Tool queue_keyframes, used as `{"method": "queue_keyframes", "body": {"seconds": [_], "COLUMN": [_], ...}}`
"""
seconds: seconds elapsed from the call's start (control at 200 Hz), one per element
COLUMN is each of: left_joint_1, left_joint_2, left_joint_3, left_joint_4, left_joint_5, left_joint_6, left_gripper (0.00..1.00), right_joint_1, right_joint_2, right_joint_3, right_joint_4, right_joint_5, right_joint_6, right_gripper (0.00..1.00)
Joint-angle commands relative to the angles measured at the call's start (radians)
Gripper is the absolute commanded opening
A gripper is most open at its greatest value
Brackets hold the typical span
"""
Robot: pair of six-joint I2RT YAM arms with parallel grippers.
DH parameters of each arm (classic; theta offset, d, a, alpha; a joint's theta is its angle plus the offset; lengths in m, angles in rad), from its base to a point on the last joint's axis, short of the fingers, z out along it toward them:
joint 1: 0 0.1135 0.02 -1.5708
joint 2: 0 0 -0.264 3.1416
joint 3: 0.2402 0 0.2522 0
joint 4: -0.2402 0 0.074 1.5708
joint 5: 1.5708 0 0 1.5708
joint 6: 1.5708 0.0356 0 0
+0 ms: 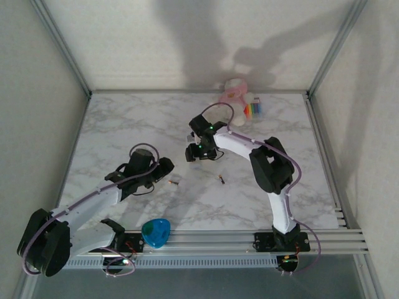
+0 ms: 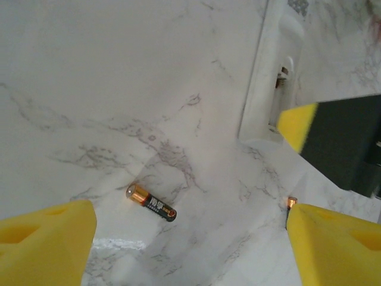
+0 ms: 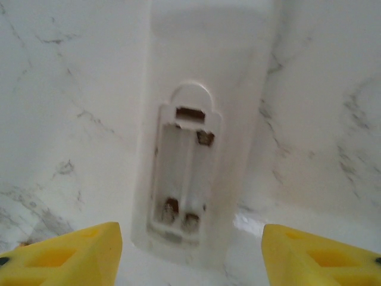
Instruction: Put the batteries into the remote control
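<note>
A marble counter (image 1: 124, 124) with two robot arms. The remote (image 3: 202, 89) lies back-up on the counter. Its battery compartment (image 3: 184, 179) is open and empty. The right pincer (image 3: 193, 256) hovers directly over the remote, its yellow fingers (image 3: 65, 253) spread wide and holding nothing. The left pincer (image 2: 190, 250) is also wide apart and empty, low over the counter. A dark battery (image 2: 150, 202) with an orange end lies on the counter between its fingertips. A second battery (image 1: 221, 180) lies further right, apart from the remote.
</note>
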Motion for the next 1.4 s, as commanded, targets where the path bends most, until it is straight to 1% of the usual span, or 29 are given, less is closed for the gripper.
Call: {"method": "queue_keyframes", "body": {"seconds": [0.0, 0.205, 0.33, 0.401, 0.456, 0.526, 0.696, 0.781, 0.871, 1.046, 1.392], "left_joint_1": [-0.021, -0.046, -0.058, -0.063, -0.066, -0.069, -0.076, -0.077, -0.079, -0.079, -0.079], "left_joint_2": [-0.034, -0.023, -0.005, 0.012, 0.029, 0.051, 0.094, 0.108, 0.119, 0.142, 0.127], "left_joint_3": [-0.018, -0.017, -0.007, 0.006, 0.020, 0.037, 0.069, 0.080, 0.085, 0.091, 0.096], "left_joint_4": [-0.027, -0.032, -0.022, -0.021, -0.020, -0.013, -0.011, -0.010, -0.001, 0.006, -0.014], "left_joint_5": [-0.083, -0.118, -0.121, -0.127, -0.129, -0.130, -0.126, -0.122, -0.115, -0.102, -0.115], "left_joint_6": [-0.095, -0.132, -0.138, -0.133, -0.126, -0.110, -0.069, -0.054, -0.040, -0.025, -0.008], "left_gripper": [0.82, 0.79, 0.78, 0.78, 0.78, 0.79, 0.81, 0.83, 0.85, 0.86, 0.89], "right_joint_1": [-0.006, -0.025, -0.036, -0.038, -0.039, -0.039, -0.048, -0.050, -0.050, -0.050, -0.050], "right_joint_2": [-0.114, -0.205, -0.253, -0.273, -0.294, -0.320, -0.379, -0.408, -0.432, -0.432, -0.358], "right_joint_3": [-0.049, -0.142, -0.201, -0.231, -0.265, -0.306, -0.398, -0.442, -0.488, -0.530, -0.489], "right_joint_4": [0.010, 0.016, 0.028, 0.022, 0.022, 0.021, 0.005, -0.001, 0.000, 0.005, -0.007], "right_joint_5": [0.058, 0.087, 0.086, 0.084, 0.089, 0.105, 0.139, 0.142, 0.145, 0.134, 0.105], "right_joint_6": [0.000, -0.021, -0.020, -0.021, -0.021, -0.027, -0.028, -0.027, -0.026, -0.034, -0.058], "right_gripper": [0.64, 0.63, 0.59, 0.55, 0.54, 0.49, 0.47, 0.43, 0.42, 0.39, 0.38]}}
